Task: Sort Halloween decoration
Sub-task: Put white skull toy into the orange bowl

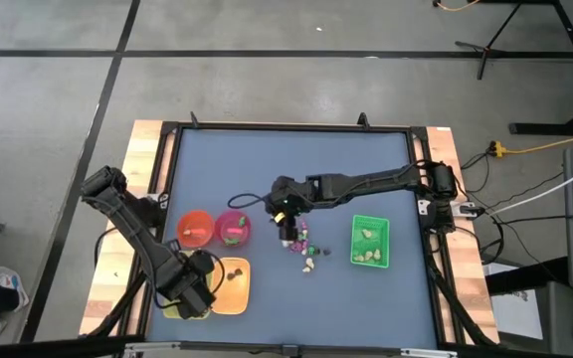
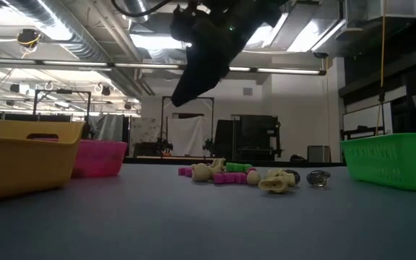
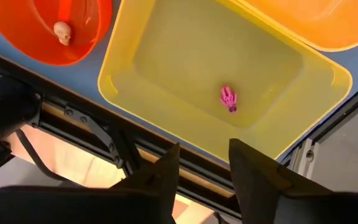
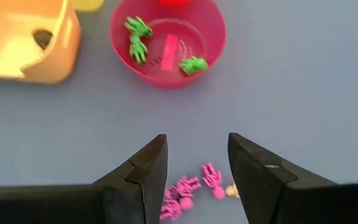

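Right claw (image 4: pixel 197 163) agape above trinkets (image 4: pixel 188 190)

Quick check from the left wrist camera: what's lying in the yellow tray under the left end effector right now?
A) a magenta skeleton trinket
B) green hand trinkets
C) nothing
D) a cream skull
A: a single magenta skeleton trinket lies on the floor of the yellow tray, just beyond the open left end effector; the cream skull sits in the orange bowl instead.

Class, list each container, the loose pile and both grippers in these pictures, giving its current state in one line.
Yellow tray: holds one magenta skeleton.
Orange bowl: holds a cream skull.
Pink bowl: holds green hands.
Trinket pile: loose on table.
Left gripper: fingers open, empty.
Right gripper: fingers open, above pile.
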Robot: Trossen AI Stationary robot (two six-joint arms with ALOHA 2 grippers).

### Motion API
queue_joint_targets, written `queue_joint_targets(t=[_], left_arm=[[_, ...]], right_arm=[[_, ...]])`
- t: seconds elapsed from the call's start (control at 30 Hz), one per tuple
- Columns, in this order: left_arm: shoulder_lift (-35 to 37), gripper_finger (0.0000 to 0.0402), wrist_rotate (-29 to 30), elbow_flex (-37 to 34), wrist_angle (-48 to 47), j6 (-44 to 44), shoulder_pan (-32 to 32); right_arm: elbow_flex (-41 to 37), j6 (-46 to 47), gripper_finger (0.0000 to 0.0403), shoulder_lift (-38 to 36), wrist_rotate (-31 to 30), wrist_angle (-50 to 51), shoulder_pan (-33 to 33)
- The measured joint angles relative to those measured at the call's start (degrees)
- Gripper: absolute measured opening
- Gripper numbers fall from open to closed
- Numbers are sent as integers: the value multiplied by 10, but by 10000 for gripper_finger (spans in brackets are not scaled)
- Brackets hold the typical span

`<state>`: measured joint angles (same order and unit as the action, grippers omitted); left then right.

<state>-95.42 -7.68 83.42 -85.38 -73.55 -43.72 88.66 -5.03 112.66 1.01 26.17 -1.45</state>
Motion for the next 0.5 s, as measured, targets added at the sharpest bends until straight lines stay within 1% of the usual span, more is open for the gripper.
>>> queue_joint_targets(t=[0.1,0.27,0.5], left_arm=[[0,144,23,0,0,0,0],[0,165,72,0,6,0,1],[0,170,102,0,6,0,1]], right_arm=[[-1,-13,168,0,-20,13,0],[-13,-3,168,0,-56,11,4],[-32,79,168,0,-84,10,31]])
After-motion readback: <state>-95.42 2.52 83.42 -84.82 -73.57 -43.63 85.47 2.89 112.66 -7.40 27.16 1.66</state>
